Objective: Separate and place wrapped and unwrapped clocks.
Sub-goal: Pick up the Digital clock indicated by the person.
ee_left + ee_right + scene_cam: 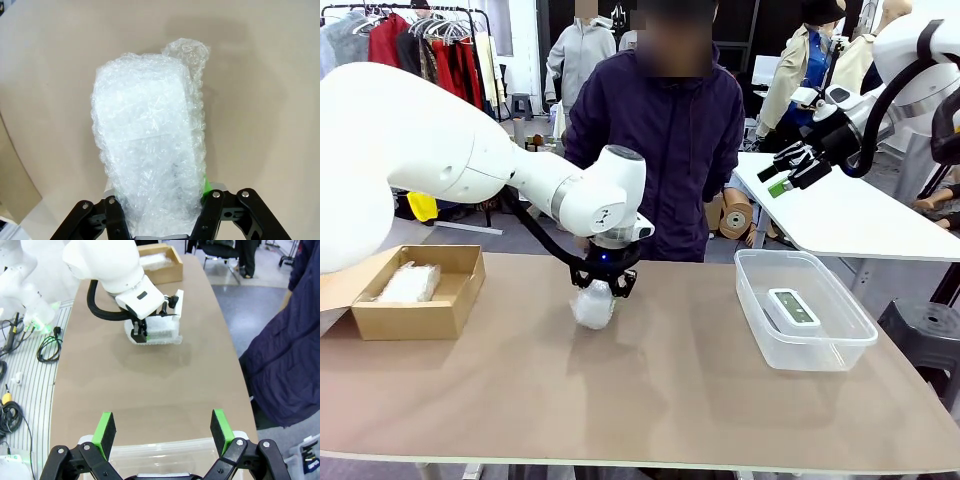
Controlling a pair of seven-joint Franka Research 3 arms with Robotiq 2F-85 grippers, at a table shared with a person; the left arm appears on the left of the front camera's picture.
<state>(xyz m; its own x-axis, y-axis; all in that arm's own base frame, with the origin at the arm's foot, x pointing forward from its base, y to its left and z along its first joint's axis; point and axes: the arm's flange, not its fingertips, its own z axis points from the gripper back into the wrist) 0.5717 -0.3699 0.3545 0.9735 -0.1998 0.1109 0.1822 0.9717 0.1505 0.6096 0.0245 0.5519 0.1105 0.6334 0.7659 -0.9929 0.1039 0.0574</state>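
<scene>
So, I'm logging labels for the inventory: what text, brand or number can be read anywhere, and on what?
None can be read.
Bare clock in the clear tub: screen too small to read.
Wrapped clock in the left gripper: dark marks under the wrap, blurred.
Cardboard box: no print visible.

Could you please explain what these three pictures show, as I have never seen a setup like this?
Two white robot arms share a brown table with a person standing opposite. The front picture looks across the table; the other two come from cameras on each wrist. The left gripper is closed on a bubble-wrapped clock near the table's middle. The right gripper is open and raised above a clear tub holding a bare clock. Another wrapped bundle lies in a cardboard box.
</scene>
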